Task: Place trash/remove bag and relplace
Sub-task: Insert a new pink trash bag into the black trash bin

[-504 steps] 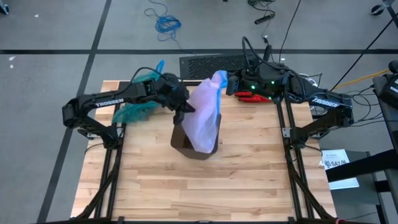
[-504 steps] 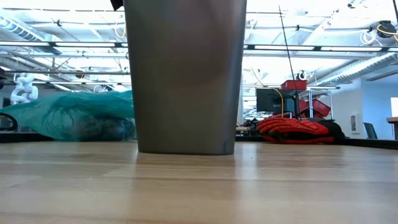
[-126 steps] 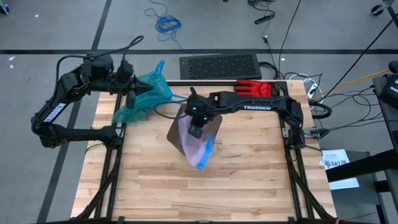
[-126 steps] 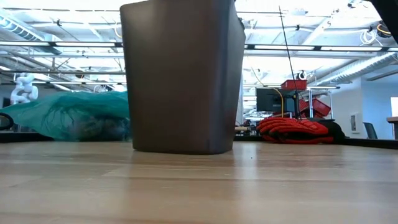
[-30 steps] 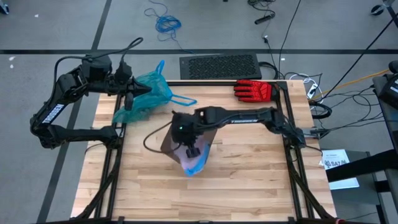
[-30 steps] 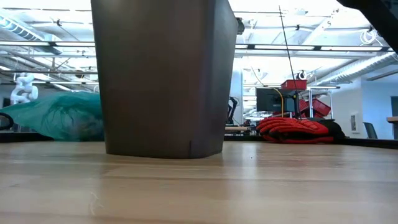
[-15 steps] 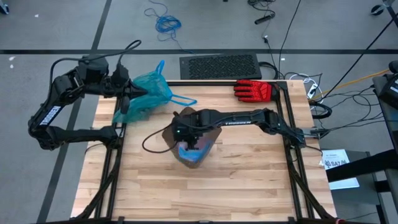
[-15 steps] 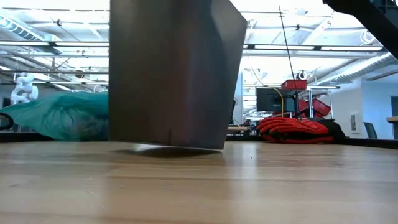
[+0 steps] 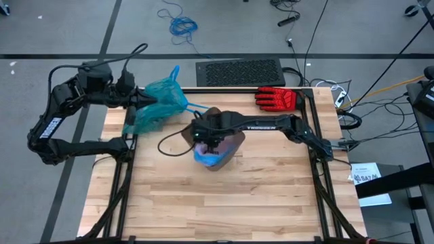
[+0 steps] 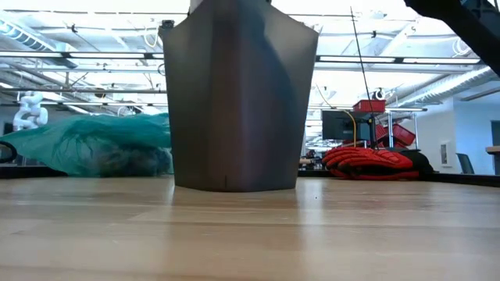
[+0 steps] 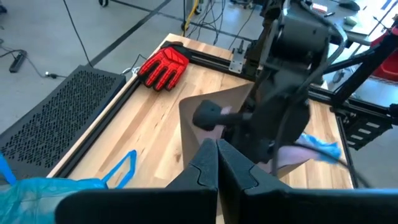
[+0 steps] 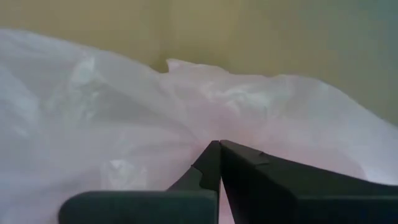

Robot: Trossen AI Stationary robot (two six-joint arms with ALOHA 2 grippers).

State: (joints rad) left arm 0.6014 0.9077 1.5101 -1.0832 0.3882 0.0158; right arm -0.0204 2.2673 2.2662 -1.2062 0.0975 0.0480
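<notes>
I am seeing even, bright overhead light washing the table (image 9: pixel 271 196) from above, throwing only soft, short shadows. At table height, ceiling strip lights are glaring white behind the bin (image 10: pixel 238 101), which is reading as a dark, backlit shape. The near tabletop is blurring softly there. The pink bag (image 12: pixel 124 137) is filling the right wrist picture, hazy and out of focus.

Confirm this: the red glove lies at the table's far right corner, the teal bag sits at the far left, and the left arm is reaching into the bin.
One thing is wrong: the right gripper reaches into the bin, as the high view shows. The left gripper hangs by the teal bag. The red glove is placed as stated.
</notes>
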